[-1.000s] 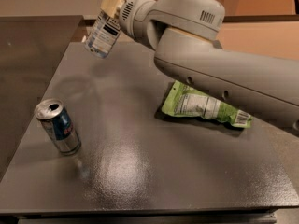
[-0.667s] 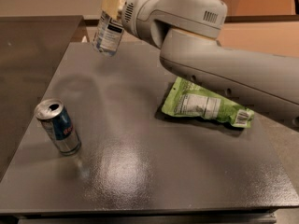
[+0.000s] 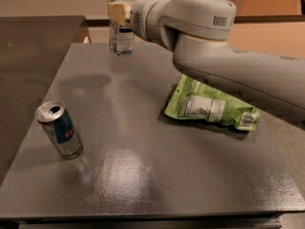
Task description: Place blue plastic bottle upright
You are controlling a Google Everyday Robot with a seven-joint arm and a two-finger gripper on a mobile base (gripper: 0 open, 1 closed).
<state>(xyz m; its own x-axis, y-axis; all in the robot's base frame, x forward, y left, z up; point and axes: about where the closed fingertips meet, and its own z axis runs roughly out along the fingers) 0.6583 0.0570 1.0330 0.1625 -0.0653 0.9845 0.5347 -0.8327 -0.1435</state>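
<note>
**Bottle brought upright at the table's far edge**

Compared with a second ago, we see the blue plastic bottle (image 3: 120,38) turned from a clear tilt, cap leaning toward the right, to standing straight. It has stayed at about the same height: before it hung above the far-left corner, and now its base still hangs above the table (image 3: 143,175), just inside the far edge and left of the middle.

Its long axis runs vertically, neck up and base down, with the label facing us.

The gripper (image 3: 120,14) is at the bottle's shoulder, just above the label, its pale fingers (image 3: 116,12) clamped on the bottle. The arm reaches in from the right, passing over the far-right part of the table.

The drink can (image 3: 59,130) stands near the left edge, as it did earlier, and the green pouch (image 3: 209,106) lies flat toward the right edge, partly under the arm, also unmoved.
</note>
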